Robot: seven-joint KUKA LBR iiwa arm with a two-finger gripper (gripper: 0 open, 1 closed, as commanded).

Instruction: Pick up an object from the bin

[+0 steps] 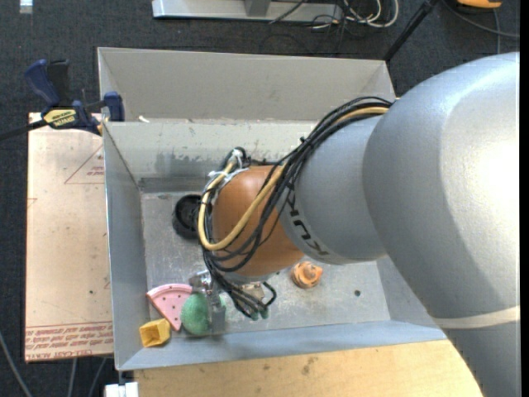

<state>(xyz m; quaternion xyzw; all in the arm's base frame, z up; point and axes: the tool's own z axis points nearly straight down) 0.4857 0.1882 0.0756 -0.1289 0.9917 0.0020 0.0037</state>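
gripper [213, 304] is seen low in near-left part of bin [124, 222] | just beside green ball [195, 317], near pink slice [169, 298] | open or closed cannot be told

The bin [124, 222] is grey. In it lie a pink slice [168, 298], green ball [196, 315], yellow block [154, 332], orange toy [307, 275] and black ring [187, 215].

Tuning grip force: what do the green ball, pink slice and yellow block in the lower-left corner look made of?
Green ball: matte, no glare, probably foam or soft rubber. Pink slice: smooth, paler rim, dark dots, likely moulded plastic. Yellow block: flat even faces, likely hard plastic. Surface look only.
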